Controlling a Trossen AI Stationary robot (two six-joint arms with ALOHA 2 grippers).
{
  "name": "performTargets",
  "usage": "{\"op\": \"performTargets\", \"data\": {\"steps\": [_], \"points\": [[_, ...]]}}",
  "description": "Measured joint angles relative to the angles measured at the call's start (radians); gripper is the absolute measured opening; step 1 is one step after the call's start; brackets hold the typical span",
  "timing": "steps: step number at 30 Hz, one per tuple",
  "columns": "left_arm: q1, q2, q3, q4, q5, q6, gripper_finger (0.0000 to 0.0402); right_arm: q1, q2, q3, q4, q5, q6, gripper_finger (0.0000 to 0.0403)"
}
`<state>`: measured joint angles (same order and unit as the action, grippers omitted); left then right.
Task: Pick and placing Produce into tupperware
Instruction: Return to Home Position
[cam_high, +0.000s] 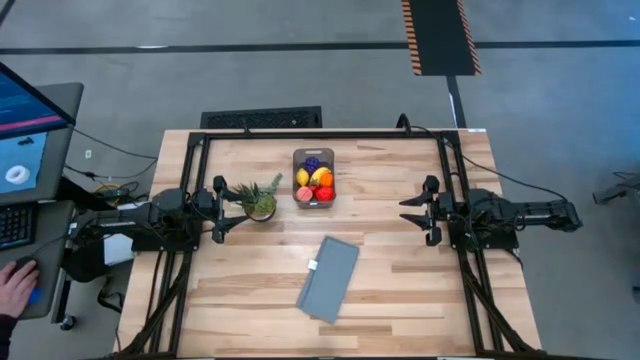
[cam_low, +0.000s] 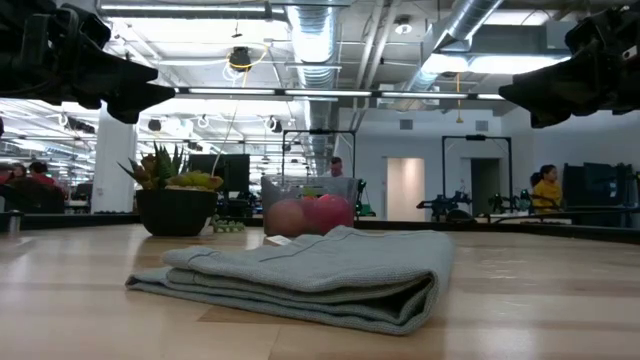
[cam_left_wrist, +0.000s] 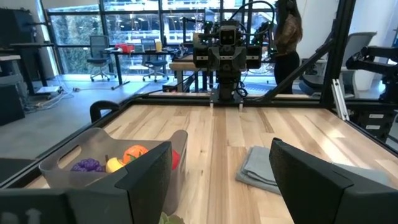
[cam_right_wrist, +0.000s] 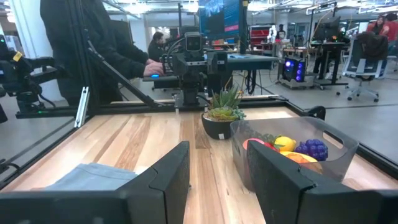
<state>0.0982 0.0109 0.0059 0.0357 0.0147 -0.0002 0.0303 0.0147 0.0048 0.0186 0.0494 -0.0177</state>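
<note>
Seen from above, the tupperware (cam_high: 297, 158) sat at the table's far middle, long axis running 12 to 6, produce (cam_high: 318, 183) heaped inside. It lay at 2 o'clock from the left gripper (cam_high: 222, 209) and 10 o'clock from the right gripper (cam_high: 416, 211). Both held their jaws apart and empty, about equally near.

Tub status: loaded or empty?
Loaded. The tupperware holds purple grapes, a lemon, an orange fruit, a red fruit and a pink peach.
</note>
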Motion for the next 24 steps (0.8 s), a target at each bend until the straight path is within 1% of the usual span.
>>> {"op": "performTargets", "data": {"steps": [24], "points": [[0.000,0.000,0.000,0.000,0.000,-0.002,0.0259,0.000,0.000,0.000,0.000,0.000,0.000,0.0182]]}}
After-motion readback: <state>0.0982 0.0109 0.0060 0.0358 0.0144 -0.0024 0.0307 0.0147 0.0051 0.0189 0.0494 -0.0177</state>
